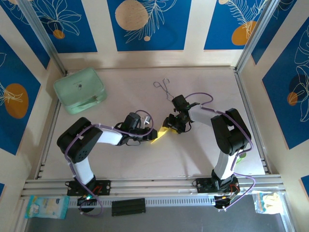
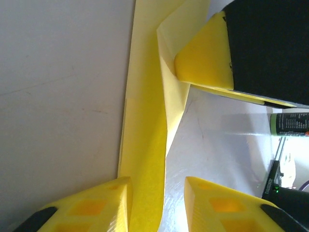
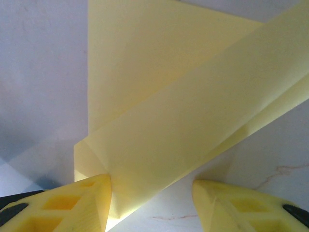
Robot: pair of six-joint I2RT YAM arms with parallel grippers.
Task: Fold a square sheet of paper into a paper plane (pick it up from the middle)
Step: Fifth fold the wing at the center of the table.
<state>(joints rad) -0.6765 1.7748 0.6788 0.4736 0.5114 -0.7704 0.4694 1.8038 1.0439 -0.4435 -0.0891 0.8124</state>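
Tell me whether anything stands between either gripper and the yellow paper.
Nothing visible does. The yellow paper lies right between the open fingers of the left gripper and of the right gripper. The tongs and the green case lie apart, farther back on the table.

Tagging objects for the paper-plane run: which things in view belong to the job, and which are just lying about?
In the job:
- yellow paper, part folded
- left end effector
- right end effector

Lying about:
- mint-green case
- metal tongs
- packet at the near edge
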